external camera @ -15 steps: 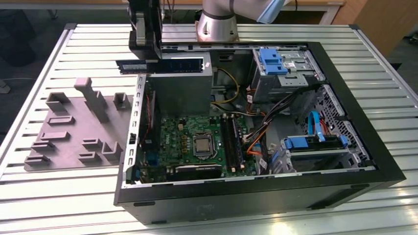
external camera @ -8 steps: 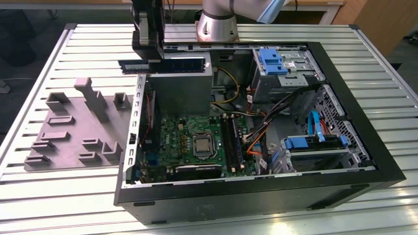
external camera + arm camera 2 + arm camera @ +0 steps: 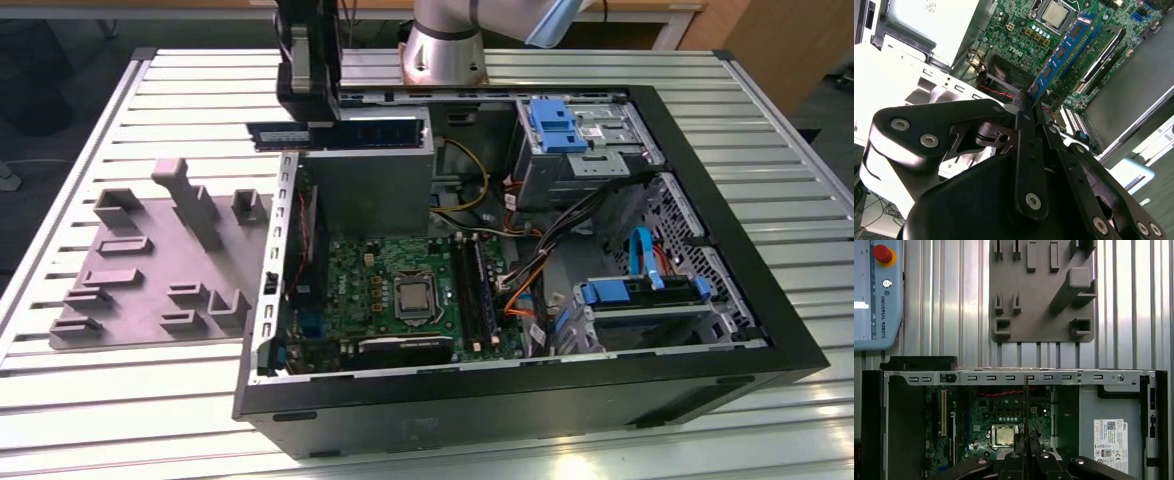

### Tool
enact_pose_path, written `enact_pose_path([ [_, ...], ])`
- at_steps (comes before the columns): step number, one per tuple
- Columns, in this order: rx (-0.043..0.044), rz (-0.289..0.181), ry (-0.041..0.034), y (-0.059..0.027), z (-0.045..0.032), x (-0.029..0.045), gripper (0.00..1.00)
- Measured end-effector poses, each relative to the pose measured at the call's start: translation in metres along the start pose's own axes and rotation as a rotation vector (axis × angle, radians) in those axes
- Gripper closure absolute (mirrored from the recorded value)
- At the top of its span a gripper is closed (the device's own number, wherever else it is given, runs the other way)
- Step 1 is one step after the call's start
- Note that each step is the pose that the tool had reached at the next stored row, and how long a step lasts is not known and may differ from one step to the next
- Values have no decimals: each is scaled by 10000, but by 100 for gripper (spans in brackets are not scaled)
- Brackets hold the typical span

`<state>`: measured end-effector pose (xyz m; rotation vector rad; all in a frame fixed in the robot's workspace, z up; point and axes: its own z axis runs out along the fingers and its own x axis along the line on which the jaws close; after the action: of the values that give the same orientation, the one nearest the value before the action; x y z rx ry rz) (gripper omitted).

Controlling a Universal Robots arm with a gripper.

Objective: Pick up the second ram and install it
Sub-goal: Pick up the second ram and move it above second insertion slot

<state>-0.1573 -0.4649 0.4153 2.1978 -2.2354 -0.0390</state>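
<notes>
Black fingers of the hand [image 3: 1024, 102] press together on the memory stick [image 3: 1066, 52], whose blue board reaches out over the motherboard [image 3: 1014, 47]; the gripped part is hidden from us behind them. In the first wrist view we catch the stick [image 3: 1026, 405] edge-on, a thin line rising from the hand [image 3: 1026, 446]. In the exterior view the hand [image 3: 310, 112] is cut off by the picture's top, and the stick [image 3: 378, 131] shows level at the far corner of the computer case [image 3: 534, 405], on the exterior view's left; we cannot tell whether it touches the silver box [image 3: 367, 195] beneath. The case holds the motherboard, a processor [image 3: 415, 297], that box, cables [image 3: 583, 215] and blue brackets [image 3: 554, 125]. It sits on the ribbed counter [image 3: 120, 400] beside a grey tray [image 3: 147, 260].
</notes>
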Motion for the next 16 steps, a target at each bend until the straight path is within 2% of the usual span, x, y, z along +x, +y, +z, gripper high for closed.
enact_pose_path([
  [16,0,0,0,-59,-1,-1,86],
])
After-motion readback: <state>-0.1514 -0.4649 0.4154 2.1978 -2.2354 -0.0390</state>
